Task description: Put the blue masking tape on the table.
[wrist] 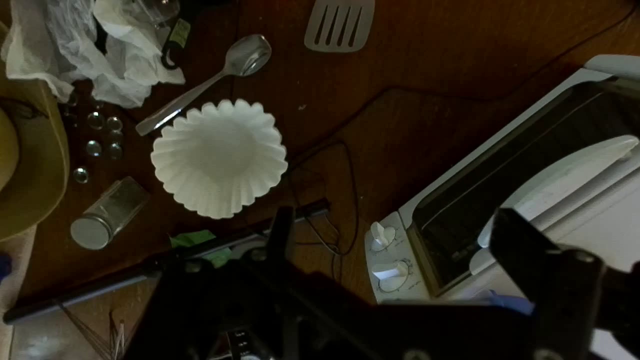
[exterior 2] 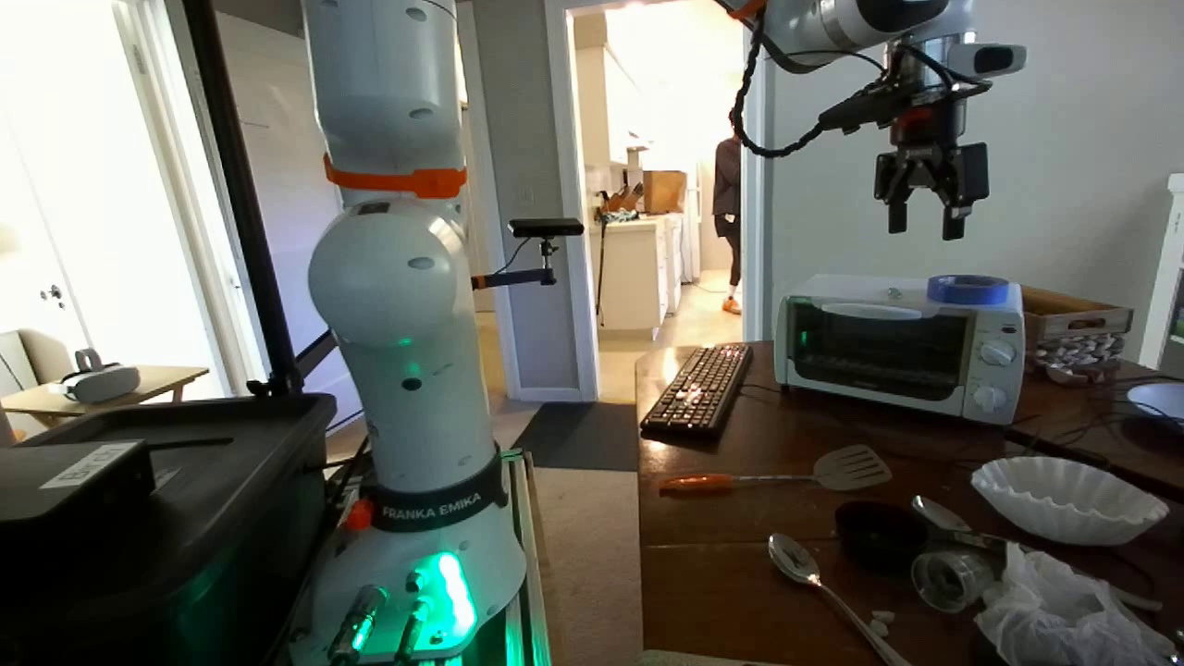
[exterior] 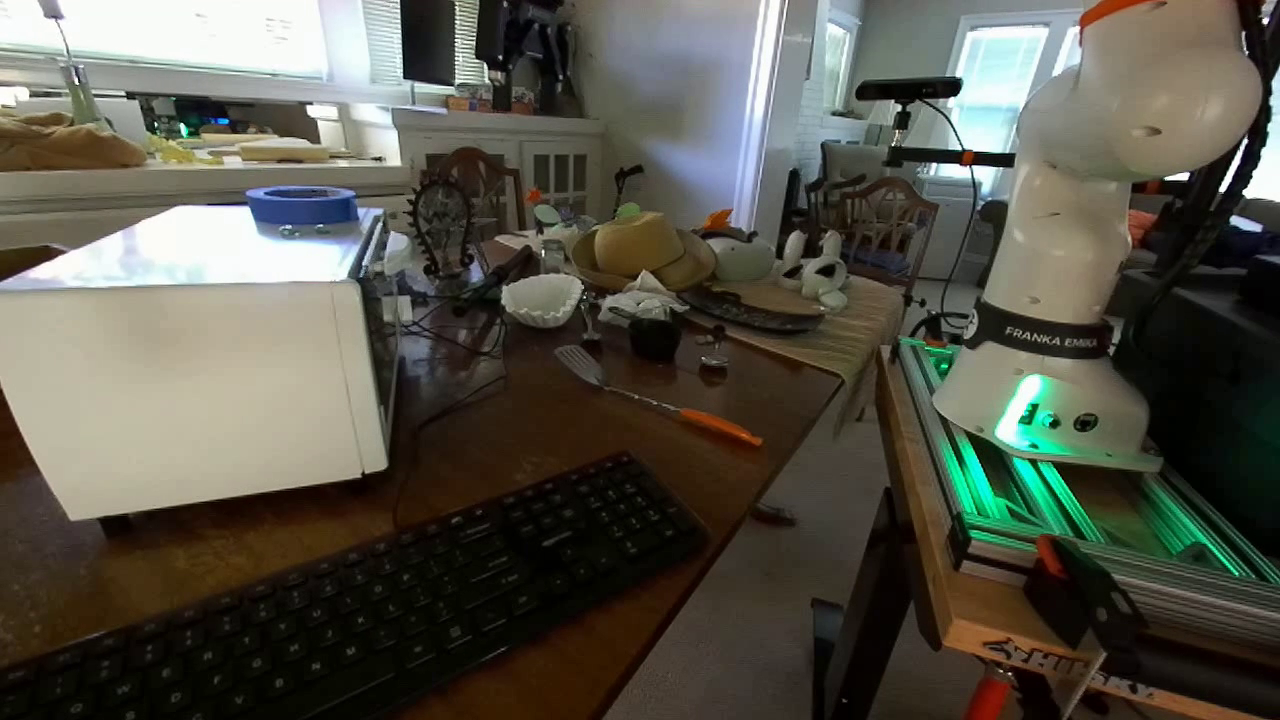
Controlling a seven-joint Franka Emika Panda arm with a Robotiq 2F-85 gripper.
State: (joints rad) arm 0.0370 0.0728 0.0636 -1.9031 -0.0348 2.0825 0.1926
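Observation:
The blue masking tape (exterior: 302, 206) lies flat on top of the white microwave (exterior: 200, 390), near its front edge, in both exterior views; the tape (exterior 2: 968, 290) sits above the knob side. In the wrist view only a sliver of the tape (wrist: 515, 303) shows, the rest hidden behind the gripper. My gripper (exterior 2: 926, 225) is open and empty, pointing down, raised above the microwave and apart from the tape. In the wrist view its fingers (wrist: 395, 217) are spread wide with nothing between them. The dark brown table (exterior: 480, 430) bears the microwave.
A black keyboard (exterior: 400, 590), a spatula with an orange handle (exterior: 650, 402) and a white fluted bowl (exterior: 542, 300) are on the table. A spoon (exterior 2: 823, 583), a black cup (exterior 2: 879, 535) and crumpled white wrap (exterior 2: 1064, 610) lie nearby. A wooden crate (exterior 2: 1078, 322) stands beyond the microwave.

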